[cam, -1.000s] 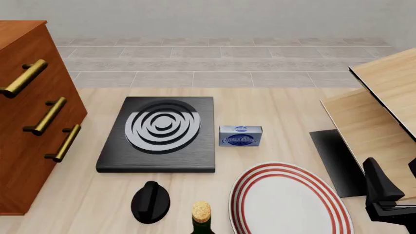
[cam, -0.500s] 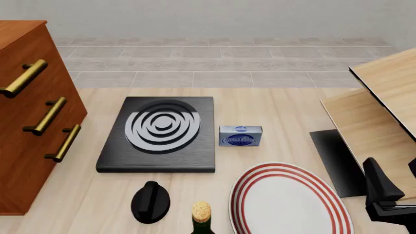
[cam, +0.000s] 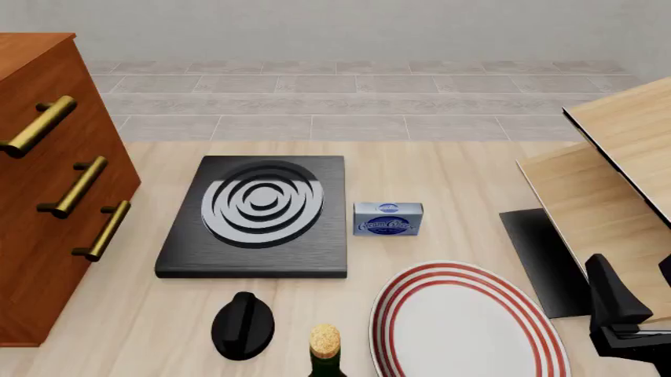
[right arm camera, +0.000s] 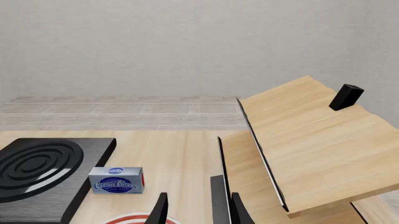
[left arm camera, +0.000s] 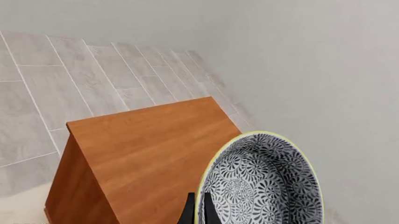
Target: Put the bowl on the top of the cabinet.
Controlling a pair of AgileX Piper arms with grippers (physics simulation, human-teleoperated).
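A: Bowl (left arm camera: 260, 179) is up in the air, held by its edge in the left gripper (left arm camera: 197, 212), whose jaws pinch the rim. It hangs over the flat top of the cabinet (left arm camera: 146, 154).

B: So is the job done?

A: Not yet. The lifting looks done. The bowl stands tilted on its side, so I think it needs to go down flat onto the top, and then the jaws let go.

B: What about the other arm?

A: The right gripper (right arm camera: 196, 205) holds nothing. Its jaws sit a little apart, low by the plate (cam: 469, 322).

B: Did anything move since a moment ago?

A: From the front, no. The plate, the stove (cam: 259, 214) and the little blue box (cam: 388, 219) sit in the same spots
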